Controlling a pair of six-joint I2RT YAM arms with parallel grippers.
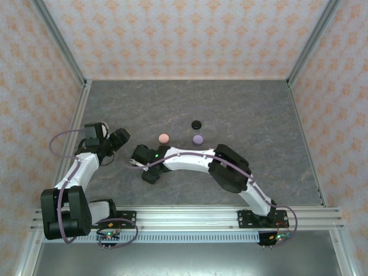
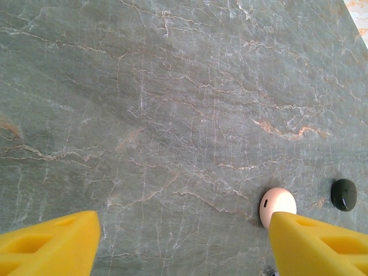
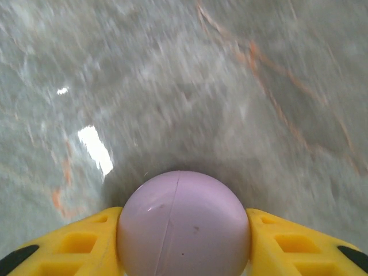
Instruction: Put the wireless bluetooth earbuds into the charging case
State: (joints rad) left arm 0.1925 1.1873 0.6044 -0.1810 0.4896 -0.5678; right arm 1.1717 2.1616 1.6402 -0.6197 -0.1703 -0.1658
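Note:
In the right wrist view a round lilac charging case [image 3: 183,201] with a seam across its shell sits between my yellow fingers [image 3: 86,244], which press on both of its sides. My right gripper [image 3: 184,221] is shut on it, low over the grey table. From above, the right arm reaches left and its gripper [image 1: 148,171] covers that case. My left gripper [image 1: 122,138] hangs open over bare table [image 2: 184,221], with a pink round case [image 2: 278,204] just past its right finger [image 2: 319,247]. The earbuds are out of view.
Three round cases lie mid-table: pink [image 1: 164,138], black [image 1: 196,123] and lilac [image 1: 198,139]. The black one [image 2: 344,194] lies right of the pink one in the left wrist view. Patterned walls enclose the grey marbled table [image 1: 247,109] on three sides.

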